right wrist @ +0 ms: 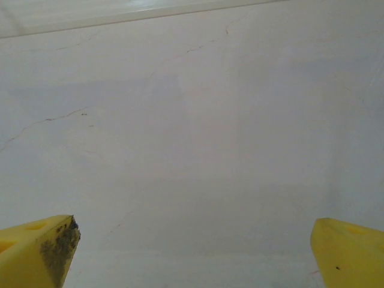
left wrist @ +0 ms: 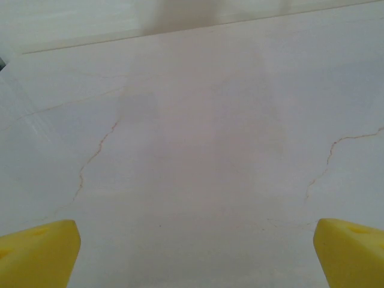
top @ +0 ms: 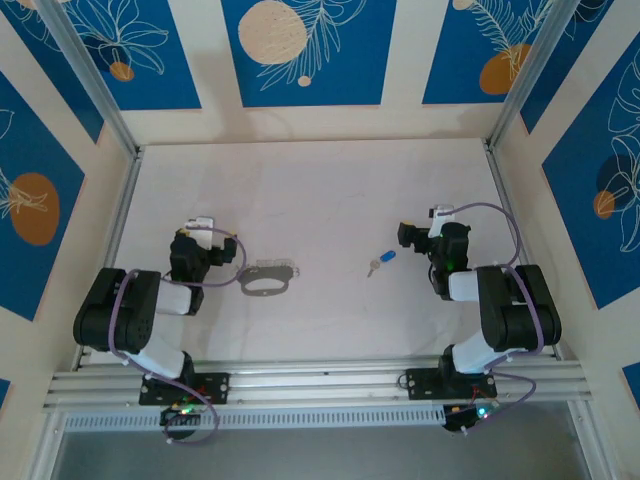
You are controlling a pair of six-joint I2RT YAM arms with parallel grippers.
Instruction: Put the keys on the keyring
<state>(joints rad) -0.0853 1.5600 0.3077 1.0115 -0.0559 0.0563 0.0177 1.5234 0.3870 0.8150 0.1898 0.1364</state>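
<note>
left hand (left wrist: pixel 195 255) and right hand (right wrist: pixel 193 255): yellow fingers (left wrist: pixel 36 252) spread wide, empty. small silver key with blue plastic head (top: pixel 381 262) lies on white counter (top: pixel 320 190) near right hand; grey oval keyring loop (top: pixel 265 281) beside left hand.

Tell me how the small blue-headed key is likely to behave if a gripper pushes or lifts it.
The key lies flat on the smooth table, so it will probably slide rather than roll. It looks tiny and thin, so likely light and stiff, but hard to get under. Its blue head seems the easier part to pinch.
</note>
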